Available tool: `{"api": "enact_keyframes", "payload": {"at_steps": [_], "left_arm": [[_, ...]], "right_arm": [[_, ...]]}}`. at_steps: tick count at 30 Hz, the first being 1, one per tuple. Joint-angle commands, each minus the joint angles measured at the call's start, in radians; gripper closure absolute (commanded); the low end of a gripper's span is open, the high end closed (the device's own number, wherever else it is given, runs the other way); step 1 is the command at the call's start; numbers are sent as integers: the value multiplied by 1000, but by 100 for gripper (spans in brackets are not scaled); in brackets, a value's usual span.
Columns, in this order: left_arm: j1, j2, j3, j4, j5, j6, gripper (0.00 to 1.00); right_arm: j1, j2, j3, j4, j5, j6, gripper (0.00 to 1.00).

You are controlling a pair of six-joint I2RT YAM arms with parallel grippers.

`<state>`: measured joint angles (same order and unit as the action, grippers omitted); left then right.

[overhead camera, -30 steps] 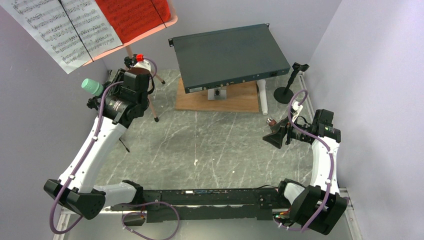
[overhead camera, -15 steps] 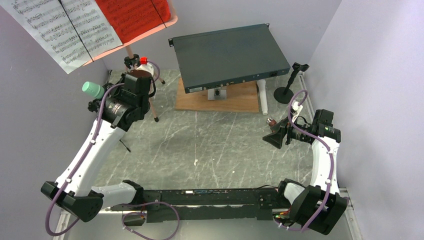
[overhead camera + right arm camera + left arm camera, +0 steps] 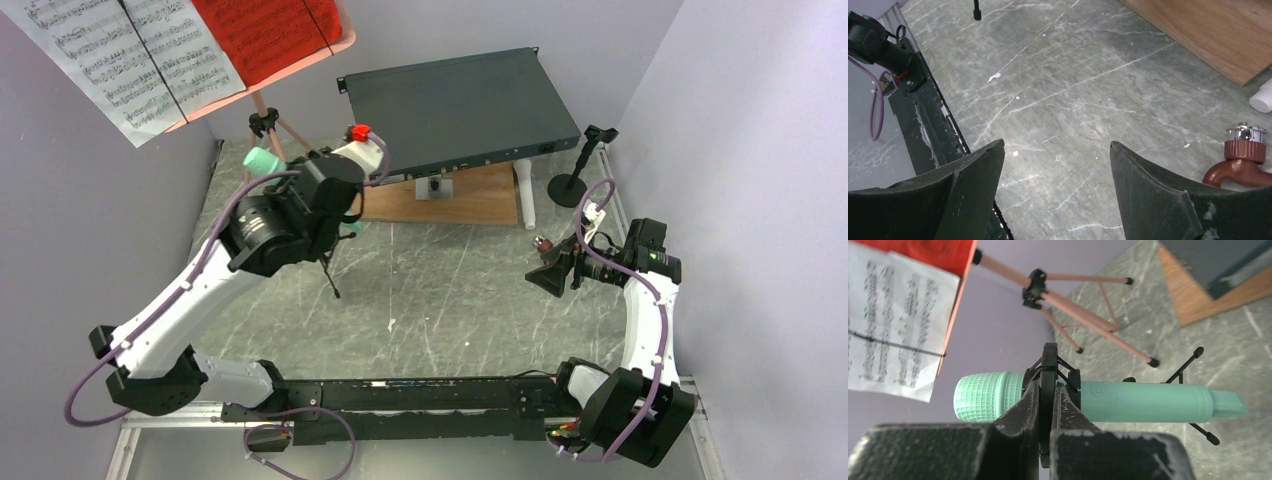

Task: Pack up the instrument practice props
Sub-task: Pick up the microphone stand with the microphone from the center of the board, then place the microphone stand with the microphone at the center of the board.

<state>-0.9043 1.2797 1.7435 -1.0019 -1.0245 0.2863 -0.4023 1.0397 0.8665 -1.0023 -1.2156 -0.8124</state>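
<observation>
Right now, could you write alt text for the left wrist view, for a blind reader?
The left fingers are shut on the black clip holding a mint-green microphone sideways. Behind stand a salmon-pink tripod and white sheet music.

One music stand (image 3: 1034, 285), one microphone (image 3: 1148, 402), one mic tripod (image 3: 1049, 354)

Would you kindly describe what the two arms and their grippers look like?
Both the left arm and the right arm have white links between chunky black joints, and each is trailed by a looping purple cable. A red connector sits at the left wrist. The left gripper has broad black fingers with scuffed, whitish edges. The right gripper has broad, dark, wedge-shaped fingers.
</observation>
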Motion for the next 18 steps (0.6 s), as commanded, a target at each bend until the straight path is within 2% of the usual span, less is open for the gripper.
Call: {"api": "enact_keyframes", "payload": {"at_steps": [1, 6, 13, 15, 18], "left_arm": [[-94, 40, 95, -20, -35, -20, 100], [-219, 59, 85, 125, 50, 38, 100], [-369, 92, -39, 479, 119, 282, 100], [-393, 113, -57, 558, 140, 328, 100], [-399, 169, -45, 590, 177, 332, 100]], "right_arm": [[3, -1, 21, -2, -43, -31, 20], [3, -1, 21, -7, -43, -37, 20], [3, -6, 22, -9, -44, -40, 20], [3, -6, 22, -11, -44, -42, 20], [4, -6, 25, -17, -45, -49, 20]]}}
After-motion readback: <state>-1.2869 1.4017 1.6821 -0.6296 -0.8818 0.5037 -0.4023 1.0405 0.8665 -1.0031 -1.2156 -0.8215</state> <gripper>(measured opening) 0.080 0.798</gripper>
